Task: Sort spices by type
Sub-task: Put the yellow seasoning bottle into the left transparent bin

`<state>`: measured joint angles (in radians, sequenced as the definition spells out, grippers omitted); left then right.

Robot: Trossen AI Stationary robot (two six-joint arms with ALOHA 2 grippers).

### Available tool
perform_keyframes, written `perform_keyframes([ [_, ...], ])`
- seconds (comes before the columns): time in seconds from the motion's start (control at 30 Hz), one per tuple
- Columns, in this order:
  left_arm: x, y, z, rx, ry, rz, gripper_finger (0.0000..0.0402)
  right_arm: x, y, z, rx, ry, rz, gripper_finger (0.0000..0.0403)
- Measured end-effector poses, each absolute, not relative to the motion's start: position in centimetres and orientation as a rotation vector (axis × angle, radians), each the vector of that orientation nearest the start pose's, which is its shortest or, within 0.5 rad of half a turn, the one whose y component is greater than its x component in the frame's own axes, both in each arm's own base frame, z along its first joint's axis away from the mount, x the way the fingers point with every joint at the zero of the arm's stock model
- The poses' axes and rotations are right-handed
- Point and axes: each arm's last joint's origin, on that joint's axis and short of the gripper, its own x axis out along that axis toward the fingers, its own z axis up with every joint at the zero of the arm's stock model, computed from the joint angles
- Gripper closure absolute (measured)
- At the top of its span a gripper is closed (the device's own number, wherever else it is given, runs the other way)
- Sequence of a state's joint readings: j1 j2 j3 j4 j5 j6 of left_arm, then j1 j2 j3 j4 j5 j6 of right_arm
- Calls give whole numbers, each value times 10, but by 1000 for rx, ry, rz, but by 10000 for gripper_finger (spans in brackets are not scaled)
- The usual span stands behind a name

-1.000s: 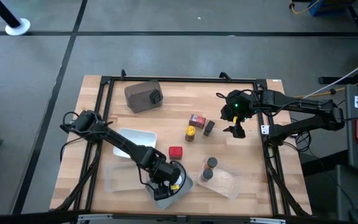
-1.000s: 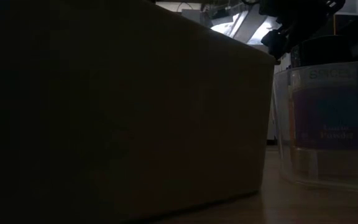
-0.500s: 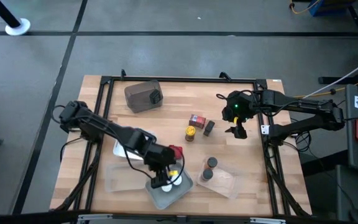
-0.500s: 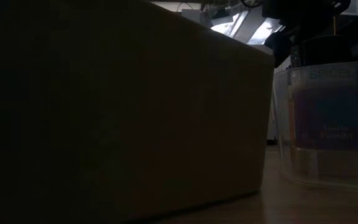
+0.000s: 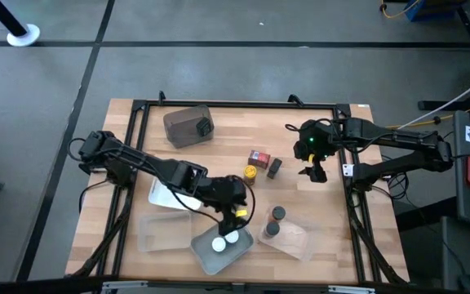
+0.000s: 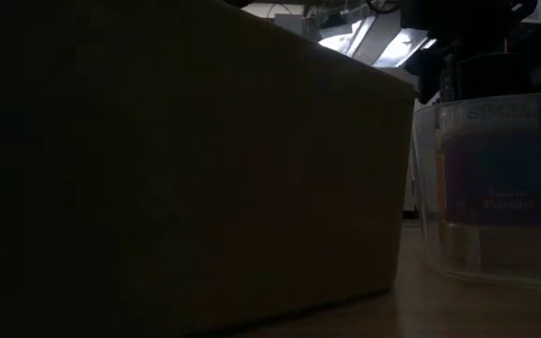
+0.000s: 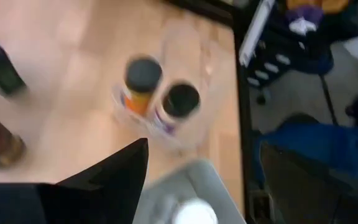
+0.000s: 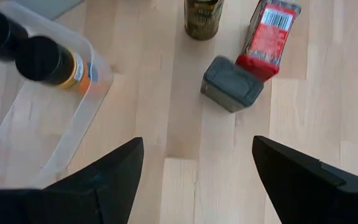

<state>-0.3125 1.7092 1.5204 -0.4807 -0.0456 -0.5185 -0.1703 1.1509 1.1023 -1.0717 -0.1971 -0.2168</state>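
Note:
My left gripper (image 5: 235, 211) (image 7: 204, 144) hangs open over the table's middle, just beyond the grey tray (image 5: 223, 251). Two white-lidded jars (image 5: 223, 241) stand in that tray. Two dark-lidded jars (image 5: 274, 222) (image 7: 160, 90) stand in a clear tray (image 5: 294, 237). A yellow-lidded jar (image 5: 250, 173), a red box (image 5: 259, 157) (image 8: 271, 31) and a black box (image 5: 274, 167) (image 8: 232, 84) rest on the wood. My right gripper (image 5: 312, 171) (image 8: 197, 140) is open, right of these, holding nothing.
A brown tub (image 5: 188, 125) sits near the far edge. A white tray (image 5: 161, 192) and another clear tray (image 5: 166, 233) lie on the left. In the low view a dark wall fills most of the picture, with a jar in a clear tray (image 6: 491, 188) beside it.
My left gripper has risen out of the grey tray and moved toward the far edge and the right, leaving two white-lidded jars showing in the tray. It now hangs over the spot where a red box lay, which no longer shows.

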Motion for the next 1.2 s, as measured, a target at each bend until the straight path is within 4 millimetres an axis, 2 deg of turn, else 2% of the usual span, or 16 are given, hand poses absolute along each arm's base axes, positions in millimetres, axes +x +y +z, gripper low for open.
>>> perform_keyframes([
  [0.1,371,-108,321,-360,632,16,111,194,-28,308,9,1101,138,102],
  [0.33,380,-66,322,-279,542,297,112,178,-25,317,-1,1071,131,102],
  [0.6,382,-31,296,-309,593,415,112,153,-23,330,-49,1018,65,102],
  [0.8,390,-26,270,-297,647,438,112,141,-21,337,-59,970,54,102],
  [0.93,400,-27,249,-256,688,431,112,142,-21,337,-58,971,54,102],
  [1.2,412,-25,224,-221,734,435,112,142,-21,336,-55,980,56,102],
])
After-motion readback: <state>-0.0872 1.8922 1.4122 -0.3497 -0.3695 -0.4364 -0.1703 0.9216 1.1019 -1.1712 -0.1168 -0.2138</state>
